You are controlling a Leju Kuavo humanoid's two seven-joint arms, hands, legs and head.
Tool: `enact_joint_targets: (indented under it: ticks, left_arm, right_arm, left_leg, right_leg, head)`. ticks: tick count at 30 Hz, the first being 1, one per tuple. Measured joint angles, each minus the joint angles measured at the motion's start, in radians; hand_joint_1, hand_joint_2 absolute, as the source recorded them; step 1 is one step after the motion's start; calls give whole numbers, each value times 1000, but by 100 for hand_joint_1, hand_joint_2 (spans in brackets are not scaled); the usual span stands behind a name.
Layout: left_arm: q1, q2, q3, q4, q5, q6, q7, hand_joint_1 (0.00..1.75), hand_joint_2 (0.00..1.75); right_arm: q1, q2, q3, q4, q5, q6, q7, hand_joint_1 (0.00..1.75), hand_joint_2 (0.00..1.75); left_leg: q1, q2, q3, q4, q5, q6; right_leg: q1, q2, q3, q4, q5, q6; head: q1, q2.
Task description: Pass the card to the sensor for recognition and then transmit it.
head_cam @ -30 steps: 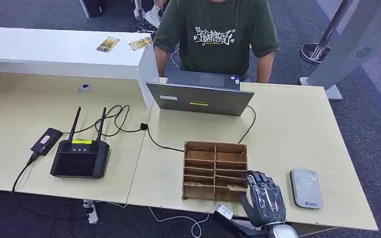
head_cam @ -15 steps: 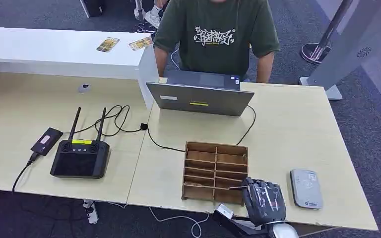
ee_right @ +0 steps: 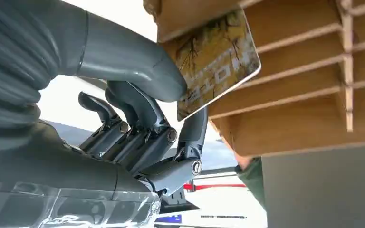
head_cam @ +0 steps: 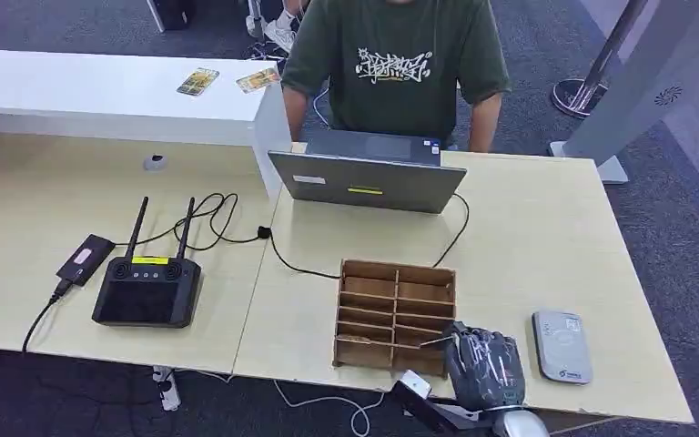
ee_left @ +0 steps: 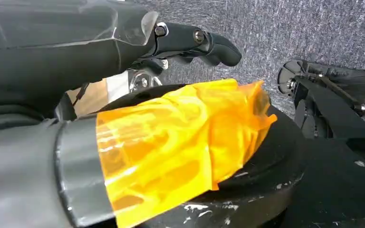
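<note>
My right hand hovers at the near right corner of the wooden slotted box. It pinches a card with yellow-brown artwork between the thumb and a finger. The card sits tilted at the mouth of the box's nearest right slot, and its thin edge shows in the head view. The sensor, a flat grey card reader, lies on the table just right of the hand. My left hand hangs beside my body above the carpet, its fingers stretched out and holding nothing.
A person in a green shirt sits across the table behind a grey laptop. A black controller with two antennas, a small black device and cables lie to the left. Two cards rest on the white counter.
My right hand has barely moved, its fingers still holding the card, which stays tilted at the slot's mouth.
</note>
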Motion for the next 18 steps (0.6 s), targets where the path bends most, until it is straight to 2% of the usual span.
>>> enact_joint_targets:
  ticks: [7, 18]
  left_arm:
    - [0, 0, 1, 0, 0, 1, 0, 0, 0]
    - [0, -1, 3, 0, 0, 2, -4, 0, 0]
  right_arm:
    - [12, 33, -26, -26, -53, -58, -32, 175, 175]
    - [39, 76, -71, -62, -136, -102, -70, 175, 175]
  left_leg:
    - [0, 0, 0, 0, 0, 0]
    - [0, 0, 0, 0, 0, 0]
  right_leg:
    - [0, 0, 0, 0, 0, 0]
    - [0, 0, 0, 0, 0, 0]
  head:
    - [0, 0]
    - [0, 0]
